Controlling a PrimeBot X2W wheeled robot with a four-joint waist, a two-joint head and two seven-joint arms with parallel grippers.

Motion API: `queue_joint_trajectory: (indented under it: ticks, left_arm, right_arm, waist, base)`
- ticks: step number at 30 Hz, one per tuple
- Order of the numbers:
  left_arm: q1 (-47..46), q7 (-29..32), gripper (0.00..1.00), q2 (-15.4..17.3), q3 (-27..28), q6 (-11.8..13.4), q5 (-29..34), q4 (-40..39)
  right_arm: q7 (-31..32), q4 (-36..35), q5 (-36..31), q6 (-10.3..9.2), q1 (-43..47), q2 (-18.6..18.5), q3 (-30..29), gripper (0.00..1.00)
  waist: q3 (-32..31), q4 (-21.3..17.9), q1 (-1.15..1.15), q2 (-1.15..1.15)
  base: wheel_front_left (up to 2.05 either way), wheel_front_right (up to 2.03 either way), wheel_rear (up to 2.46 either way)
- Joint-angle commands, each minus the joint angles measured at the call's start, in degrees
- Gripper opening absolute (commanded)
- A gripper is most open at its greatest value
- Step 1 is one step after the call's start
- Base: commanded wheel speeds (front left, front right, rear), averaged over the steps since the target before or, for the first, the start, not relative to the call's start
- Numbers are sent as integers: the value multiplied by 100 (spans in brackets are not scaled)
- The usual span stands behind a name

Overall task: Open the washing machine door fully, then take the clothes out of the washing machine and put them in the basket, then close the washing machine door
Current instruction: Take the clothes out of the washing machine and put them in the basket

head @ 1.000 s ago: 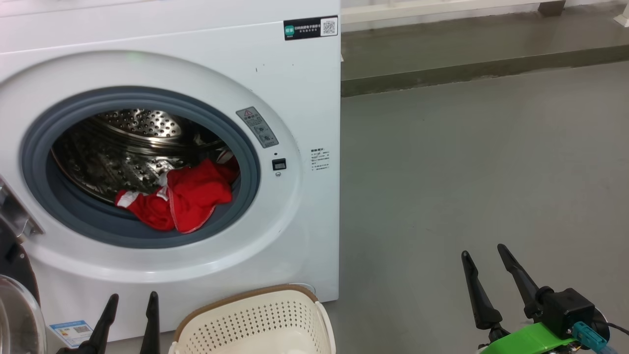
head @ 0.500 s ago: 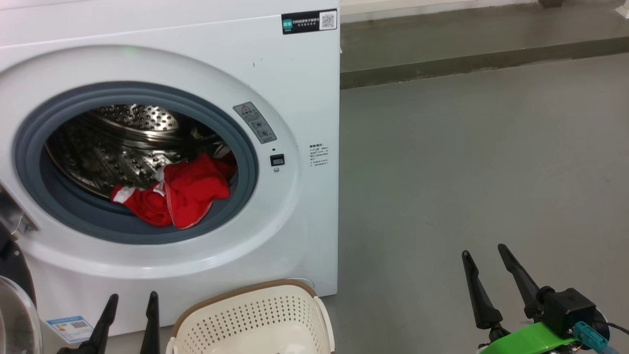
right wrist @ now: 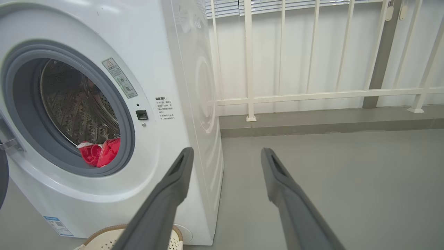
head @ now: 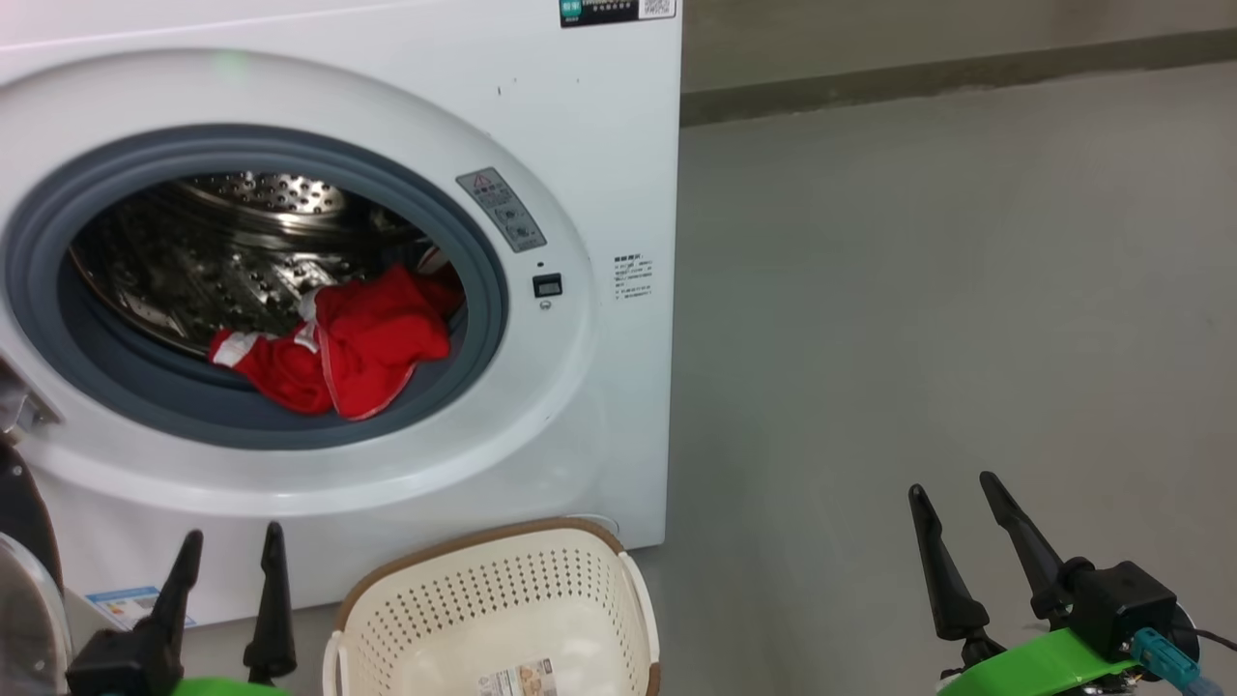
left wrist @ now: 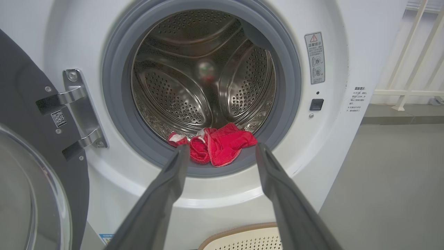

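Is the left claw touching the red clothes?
Apart. Head view: the left gripper hangs low by the basket, with white washing machine between it and the clothes.

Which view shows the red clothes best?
The head view: the clothes appear largest there, the whole heap with its white trim at the drum's front edge. The left wrist view shows them smaller, low in the drum. The right wrist view catches a part, the rest behind the rubber ring.

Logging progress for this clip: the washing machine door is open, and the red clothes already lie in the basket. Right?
No. The washing machine door is open, but the clothes lie inside the washing machine, at the front edge of the drum; the basket holds no garment. The head view shows it.
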Motion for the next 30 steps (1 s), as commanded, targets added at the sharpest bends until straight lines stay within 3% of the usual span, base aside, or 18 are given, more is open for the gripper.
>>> queue_joint_trajectory:
  ticks: [1, 13, 20, 30]
  left_arm:
    - [-307, -9, 100, 97, 202, 49, 11, -72]
    - [-1646, -53, 100, 196, 122, 138, 31, 487]
    - [-2703, -142, 100, 357, 233, 48, -96, 1191]
    - [-4128, -179, 100, 584, 110, 115, 128, 2245]
  right_arm:
    - [-38, -164, 58, 28, -296, -61, 167, 100]
    - [-38, -291, -109, 28, -706, -61, 135, 100]
    - [-38, -375, -140, 28, -1011, -61, 178, 100]
    - [-38, -392, -124, 28, -1302, -61, 279, 100]
  waist:
    - [103, 12, 0, 0]
    - [1073, 58, 0, 0]
    - [1736, 26, 0, 0]
    - [2445, -60, 0, 0]
  base:
    - [0, 0, 0]
    - [0, 0, 0]
    - [0, 0, 0]
    - [0, 0, 0]
